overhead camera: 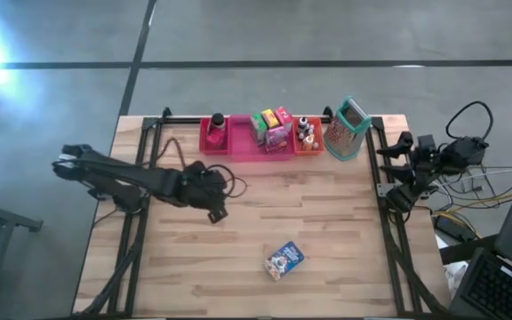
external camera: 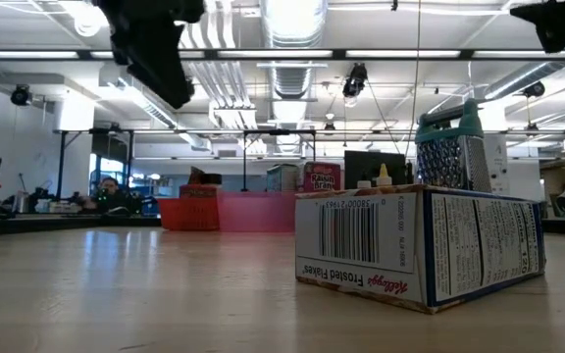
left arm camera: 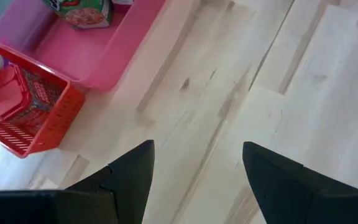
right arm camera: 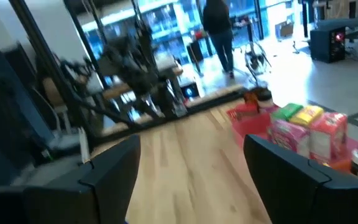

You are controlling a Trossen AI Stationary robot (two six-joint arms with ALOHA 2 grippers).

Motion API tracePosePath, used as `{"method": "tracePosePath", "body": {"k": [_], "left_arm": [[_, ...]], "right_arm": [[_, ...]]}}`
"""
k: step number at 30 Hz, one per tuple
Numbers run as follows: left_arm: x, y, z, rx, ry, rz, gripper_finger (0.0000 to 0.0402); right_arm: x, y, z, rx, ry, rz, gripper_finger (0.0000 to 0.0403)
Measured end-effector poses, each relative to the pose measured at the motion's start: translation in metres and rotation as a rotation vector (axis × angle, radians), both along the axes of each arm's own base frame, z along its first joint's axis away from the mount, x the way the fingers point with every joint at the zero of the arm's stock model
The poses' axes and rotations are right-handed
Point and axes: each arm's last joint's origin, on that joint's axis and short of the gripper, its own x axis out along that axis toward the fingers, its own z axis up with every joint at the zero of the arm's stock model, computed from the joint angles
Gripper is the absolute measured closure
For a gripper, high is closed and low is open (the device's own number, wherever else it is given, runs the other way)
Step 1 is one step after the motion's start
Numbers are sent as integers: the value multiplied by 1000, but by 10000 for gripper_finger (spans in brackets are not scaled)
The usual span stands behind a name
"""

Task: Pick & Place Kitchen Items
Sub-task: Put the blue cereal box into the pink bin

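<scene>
A blue cereal box (overhead camera: 284,260) lies flat on the table near its front edge; it fills the low view's foreground (external camera: 420,245). Several small boxes (overhead camera: 271,127) stand in the pink bin (overhead camera: 260,147) at the table's far edge, small bottles (overhead camera: 306,132) in the orange bin, a red item (overhead camera: 215,132) in the red bin (left arm camera: 33,109). My left gripper (overhead camera: 219,206) is open and empty above the table's left middle; its fingers (left arm camera: 132,177) show over bare wood. My right gripper (right arm camera: 191,168) is open and empty at the table's right edge (overhead camera: 396,173).
A metal box grater with a teal handle (overhead camera: 348,130) stands at the far right of the row of bins. Cables and a laptop lie beyond the right edge. A person stands in the room behind, seen in the right wrist view (right arm camera: 219,31).
</scene>
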Motion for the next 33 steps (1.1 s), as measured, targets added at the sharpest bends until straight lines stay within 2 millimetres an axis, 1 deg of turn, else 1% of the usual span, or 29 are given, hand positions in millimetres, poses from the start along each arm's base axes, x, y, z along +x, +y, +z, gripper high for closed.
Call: {"method": "tracePosePath", "body": {"k": [7,11,14,20,26,29,33], "left_arm": [[-29,7,-7,-4,-26,2,152],[-37,9,-9,-6,-30,6,152],[-37,9,-9,-6,-33,6,152],[-37,9,-10,-5,-28,7,152],[-37,9,-10,-6,-28,8,151],[-37,9,-10,-6,-28,8,151],[-37,9,-10,-6,-28,8,151]], "right_arm": [[2,1,18,114,-168,-2,103],[8,5,19,31,-155,-30,97],[18,11,17,-41,-104,-49,94],[36,24,20,-168,-45,-46,82],[52,35,20,-241,6,-42,56],[60,40,21,-258,26,-80,41],[70,47,20,-280,55,-85,34]]}}
